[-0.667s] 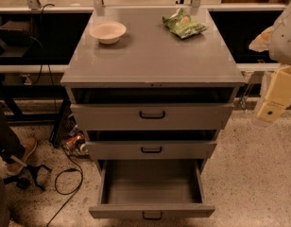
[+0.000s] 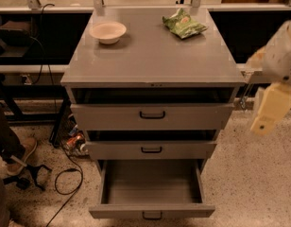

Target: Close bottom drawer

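Observation:
The bottom drawer (image 2: 152, 211) of the grey metal cabinet is pulled far out, its inside bare, its small black loop handle (image 2: 152, 216) at the frame's lower edge. The middle drawer (image 2: 151, 150) and the top drawer (image 2: 152, 116) stand slightly out. My gripper (image 2: 270, 109) hangs at the right edge, beside the cabinet's right side at top-drawer height, apart from every drawer. It shows as a cream finger under a white wrist.
On the cabinet top (image 2: 155, 56) sit a white bowl (image 2: 107, 31) and a green chip bag (image 2: 184, 24). Black cables (image 2: 65, 174) and a person's shoe (image 2: 20, 155) lie on the speckled floor at left. A dark bench runs behind.
The view has not shifted. The gripper sits slightly lower and nearer the cabinet. The drawers have not moved.

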`<state>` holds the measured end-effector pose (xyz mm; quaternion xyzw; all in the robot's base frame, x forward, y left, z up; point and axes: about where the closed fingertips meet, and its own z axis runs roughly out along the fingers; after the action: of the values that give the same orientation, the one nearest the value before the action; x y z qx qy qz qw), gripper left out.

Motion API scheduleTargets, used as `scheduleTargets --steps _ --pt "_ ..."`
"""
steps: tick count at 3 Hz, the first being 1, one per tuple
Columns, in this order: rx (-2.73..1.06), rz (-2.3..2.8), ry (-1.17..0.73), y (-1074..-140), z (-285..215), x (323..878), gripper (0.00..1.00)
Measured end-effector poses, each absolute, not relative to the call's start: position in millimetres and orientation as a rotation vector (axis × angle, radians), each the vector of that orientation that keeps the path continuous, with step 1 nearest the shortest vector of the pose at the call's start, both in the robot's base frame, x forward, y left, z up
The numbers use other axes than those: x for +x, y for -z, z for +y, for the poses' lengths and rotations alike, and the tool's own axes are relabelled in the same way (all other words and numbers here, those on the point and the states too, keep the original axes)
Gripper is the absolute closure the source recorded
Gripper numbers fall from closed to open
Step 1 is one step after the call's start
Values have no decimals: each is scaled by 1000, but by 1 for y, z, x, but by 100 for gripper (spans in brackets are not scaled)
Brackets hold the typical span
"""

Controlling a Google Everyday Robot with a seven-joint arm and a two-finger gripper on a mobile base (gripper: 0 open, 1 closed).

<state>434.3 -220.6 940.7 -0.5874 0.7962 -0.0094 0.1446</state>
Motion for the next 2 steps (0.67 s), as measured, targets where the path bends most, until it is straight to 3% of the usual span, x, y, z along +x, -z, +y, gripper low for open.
scheduleTargets --steps 2 --pt "-1520 2448 -379 -753 -207 396 0"
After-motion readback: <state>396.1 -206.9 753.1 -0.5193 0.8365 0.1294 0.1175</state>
